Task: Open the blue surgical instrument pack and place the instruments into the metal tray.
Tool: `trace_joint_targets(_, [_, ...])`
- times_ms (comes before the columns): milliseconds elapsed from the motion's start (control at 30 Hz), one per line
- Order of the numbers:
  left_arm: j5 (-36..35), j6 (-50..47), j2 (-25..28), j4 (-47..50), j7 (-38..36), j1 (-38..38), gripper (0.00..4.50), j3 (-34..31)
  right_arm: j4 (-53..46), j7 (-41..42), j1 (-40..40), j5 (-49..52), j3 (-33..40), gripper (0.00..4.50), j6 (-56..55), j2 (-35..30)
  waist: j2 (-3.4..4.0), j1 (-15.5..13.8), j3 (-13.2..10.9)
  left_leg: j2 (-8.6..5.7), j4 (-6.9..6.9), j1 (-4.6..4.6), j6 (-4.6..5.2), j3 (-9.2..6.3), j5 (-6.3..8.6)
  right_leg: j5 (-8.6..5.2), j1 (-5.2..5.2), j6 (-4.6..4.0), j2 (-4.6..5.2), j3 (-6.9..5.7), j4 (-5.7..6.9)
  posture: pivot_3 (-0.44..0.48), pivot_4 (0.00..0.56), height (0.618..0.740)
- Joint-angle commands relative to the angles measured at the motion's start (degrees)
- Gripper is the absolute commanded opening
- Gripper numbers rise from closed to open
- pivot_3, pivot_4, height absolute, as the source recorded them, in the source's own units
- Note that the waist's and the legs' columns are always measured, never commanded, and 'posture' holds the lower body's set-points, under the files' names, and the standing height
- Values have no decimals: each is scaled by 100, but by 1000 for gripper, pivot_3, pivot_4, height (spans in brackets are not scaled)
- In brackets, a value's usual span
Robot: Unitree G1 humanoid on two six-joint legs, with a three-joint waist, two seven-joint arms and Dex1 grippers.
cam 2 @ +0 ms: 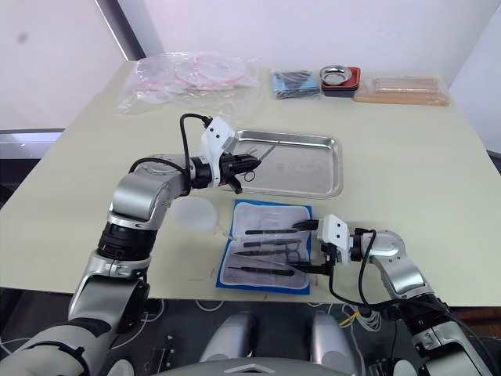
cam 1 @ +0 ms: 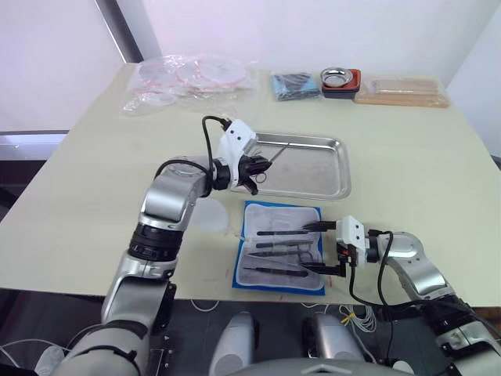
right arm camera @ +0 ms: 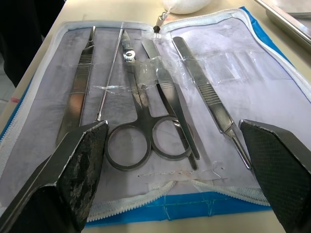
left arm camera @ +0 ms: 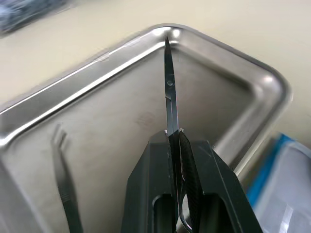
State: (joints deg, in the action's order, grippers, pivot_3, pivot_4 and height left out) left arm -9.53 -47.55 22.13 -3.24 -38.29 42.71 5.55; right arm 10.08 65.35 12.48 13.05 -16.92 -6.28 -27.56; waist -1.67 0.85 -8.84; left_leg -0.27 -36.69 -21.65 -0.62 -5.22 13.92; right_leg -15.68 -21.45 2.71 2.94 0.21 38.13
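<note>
The blue surgical instrument pack (cam 1: 286,219) lies open near the table's front edge, pale lining up. Several instruments rest in it, among them ring-handled scissors (right arm camera: 138,121) and tweezers (right arm camera: 214,104). My right gripper (cam 1: 315,247) stands open at the pack's right edge, its fingers (right arm camera: 77,165) spread on either side of the instruments' handle ends and holding nothing. Behind the pack is the metal tray (cam 1: 317,180). My left gripper (cam 1: 262,166) hovers over the tray's left part, shut on a pair of scissors (left arm camera: 168,77) whose blades point outward. One pair of tweezers (left arm camera: 60,165) lies in the tray.
Along the back edge lie clear plastic bags of round items (cam 1: 192,78), a dark blue bundle (cam 1: 296,84), a small steel bowl on a red-black base (cam 1: 340,80) and a tan flat package (cam 1: 403,90). A white round pad (cam 1: 210,215) sits left of the pack.
</note>
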Motion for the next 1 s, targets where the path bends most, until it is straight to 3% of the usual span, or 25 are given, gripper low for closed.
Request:
trace_joint_targets(33, [278, 429, -161, -50, 485, 189, 83, 59, 594, 65, -323, -454, -345, 4500, 231, -92, 0, 1, 0, 0, 0, 0, 0, 1, 0, 0, 0, 0, 0, 1, 0, 0, 150, 740])
trace_joint_targets(467, [607, -117, -850, -655, 1921, 380, 83, -72, 464, 76, -349, -436, -316, 4500, 277, -164, 0, -2, 0, -4, 0, 0, -1, 9, 0, 2, 0, 3, 3, 11, -3, 0, 150, 740])
trace_joint_targets(1000, [624, 38, -1200, -1450, 2488, 224, 83, -281, 430, 62, -375, -433, -323, 4500, 281, -162, 0, -4, 0, -7, 0, -1, -3, 10, 0, 4, -1, 6, 7, 13, -5, 0, 150, 740])
